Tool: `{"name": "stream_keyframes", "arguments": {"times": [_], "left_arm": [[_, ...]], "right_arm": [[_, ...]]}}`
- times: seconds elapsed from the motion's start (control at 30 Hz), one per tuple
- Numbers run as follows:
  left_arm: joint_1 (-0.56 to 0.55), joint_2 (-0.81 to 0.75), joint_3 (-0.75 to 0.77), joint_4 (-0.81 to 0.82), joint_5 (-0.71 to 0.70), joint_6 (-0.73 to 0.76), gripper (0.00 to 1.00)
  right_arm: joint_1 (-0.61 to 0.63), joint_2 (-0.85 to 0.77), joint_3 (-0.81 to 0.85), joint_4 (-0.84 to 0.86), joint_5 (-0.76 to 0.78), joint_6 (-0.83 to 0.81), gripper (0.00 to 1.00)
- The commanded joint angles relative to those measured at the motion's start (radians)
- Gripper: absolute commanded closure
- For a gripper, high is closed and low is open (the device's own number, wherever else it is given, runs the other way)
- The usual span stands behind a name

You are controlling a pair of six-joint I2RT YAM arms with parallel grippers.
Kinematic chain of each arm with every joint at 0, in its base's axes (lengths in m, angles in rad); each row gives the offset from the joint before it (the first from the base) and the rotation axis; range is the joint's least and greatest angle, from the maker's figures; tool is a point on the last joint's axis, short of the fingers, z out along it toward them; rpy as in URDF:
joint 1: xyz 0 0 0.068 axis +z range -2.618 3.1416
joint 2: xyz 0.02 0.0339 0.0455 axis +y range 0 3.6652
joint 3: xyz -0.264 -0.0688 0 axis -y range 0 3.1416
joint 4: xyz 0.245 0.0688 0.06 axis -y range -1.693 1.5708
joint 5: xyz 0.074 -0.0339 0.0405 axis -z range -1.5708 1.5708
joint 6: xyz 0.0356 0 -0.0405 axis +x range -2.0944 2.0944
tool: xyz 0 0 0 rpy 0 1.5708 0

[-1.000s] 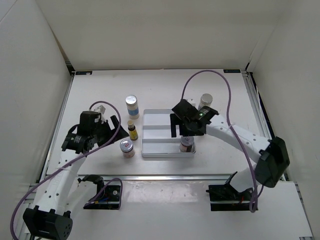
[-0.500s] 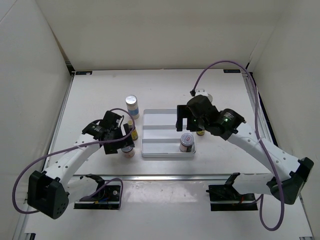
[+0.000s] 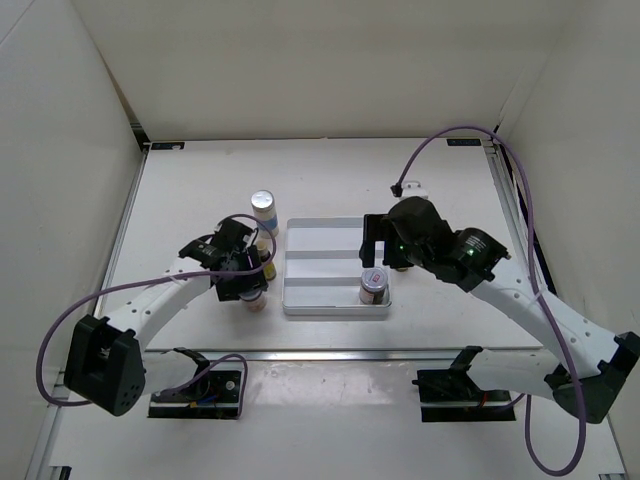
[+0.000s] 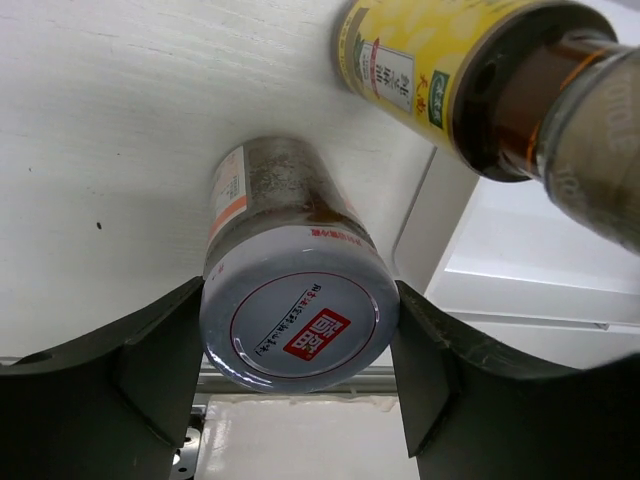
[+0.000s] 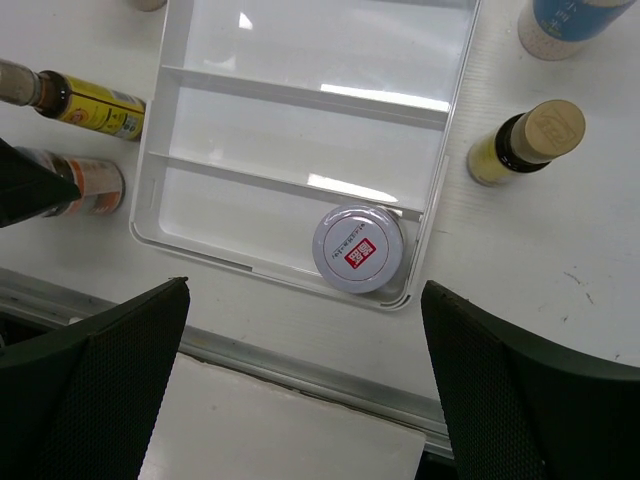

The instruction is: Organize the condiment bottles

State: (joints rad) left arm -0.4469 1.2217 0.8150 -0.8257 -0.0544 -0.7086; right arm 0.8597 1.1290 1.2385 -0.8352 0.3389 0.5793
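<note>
My left gripper [image 4: 298, 300] is shut on a red-labelled silver-lidded jar [image 4: 295, 330], which stands on the table left of the white tray [image 3: 320, 258]; the jar also shows in the top view [image 3: 255, 298]. A yellow tan-capped bottle [image 4: 430, 60] stands just beyond it. A blue-labelled white jar [image 3: 263, 210] stands further back. My right gripper [image 5: 305, 290] is wide open and empty above the tray's near right corner. A second red-labelled jar [image 5: 358, 248] stands in that corner. A second yellow bottle [image 5: 525, 140] and a second blue-labelled jar [image 5: 575, 15] stand right of the tray.
The tray [image 5: 300, 130] has three long compartments; the two far ones hold nothing. A metal rail [image 3: 330, 352] runs along the table's near edge. White walls enclose the table on three sides. Purple cables arch over both arms.
My left gripper has moved right and down onto the red-labelled jar and closed around it. My right gripper has lifted away from the jar in the tray and drawn back to the right.
</note>
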Motion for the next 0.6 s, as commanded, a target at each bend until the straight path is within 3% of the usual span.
{"name": "stream_keyframes", "arguments": {"times": [0.0,0.13,0.27,0.57], "left_arm": [[-0.018,-0.005,0.024,0.031,0.002,0.017,0.59],[-0.078,-0.082,0.093,-0.048,-0.028,-0.015,0.7],[-0.179,-0.136,0.193,-0.125,-0.087,-0.051,0.74],[-0.38,0.091,0.357,-0.093,-0.142,-0.074,0.77]], "right_arm": [[0.004,-0.04,-0.002,0.022,0.037,-0.028,0.0],[0.004,-0.06,-0.002,0.01,0.058,-0.029,0.0],[0.004,-0.081,-0.002,-0.013,0.095,-0.029,0.0],[0.004,-0.072,-0.002,-0.033,0.146,-0.038,0.0]]}}
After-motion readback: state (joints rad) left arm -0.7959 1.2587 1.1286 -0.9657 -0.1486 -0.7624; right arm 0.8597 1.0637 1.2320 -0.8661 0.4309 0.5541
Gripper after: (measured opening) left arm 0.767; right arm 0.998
